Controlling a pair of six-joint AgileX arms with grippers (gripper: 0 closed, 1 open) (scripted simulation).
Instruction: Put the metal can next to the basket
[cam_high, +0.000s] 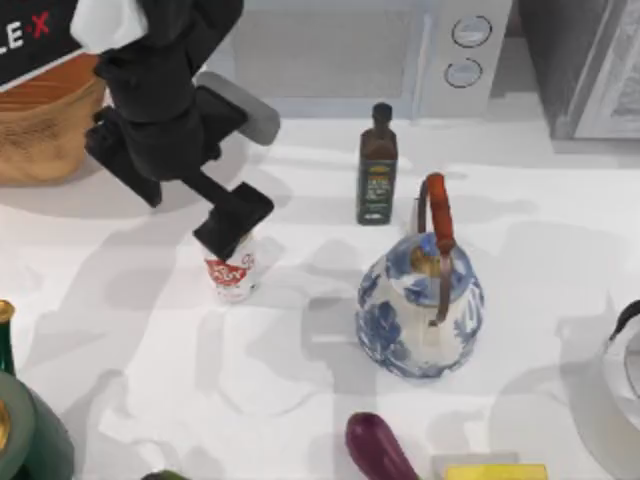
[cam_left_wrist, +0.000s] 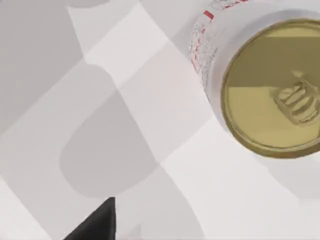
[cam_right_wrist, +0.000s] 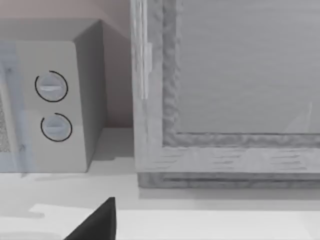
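The metal can (cam_high: 232, 277) stands upright on the white table, white with red lettering. Its gold top (cam_left_wrist: 274, 86) shows in the left wrist view. My left gripper (cam_high: 232, 226) hangs just above the can's far edge, open, with nothing between its fingers; one dark fingertip (cam_left_wrist: 96, 224) shows away from the can. The basket (cam_high: 45, 130), tan woven wicker, sits at the far left corner, partly hidden behind my left arm. A dark fingertip (cam_right_wrist: 96, 224) of my right gripper shows in the right wrist view, which faces the back of the table.
A dark bottle (cam_high: 377, 165) stands right of the can, with a blue-and-white teapot (cam_high: 420, 300) nearer the front. A microwave (cam_high: 400, 50) lines the back. A purple eggplant (cam_high: 378, 448), a yellow block (cam_high: 495, 471) and a green object (cam_high: 20, 430) lie along the front edge.
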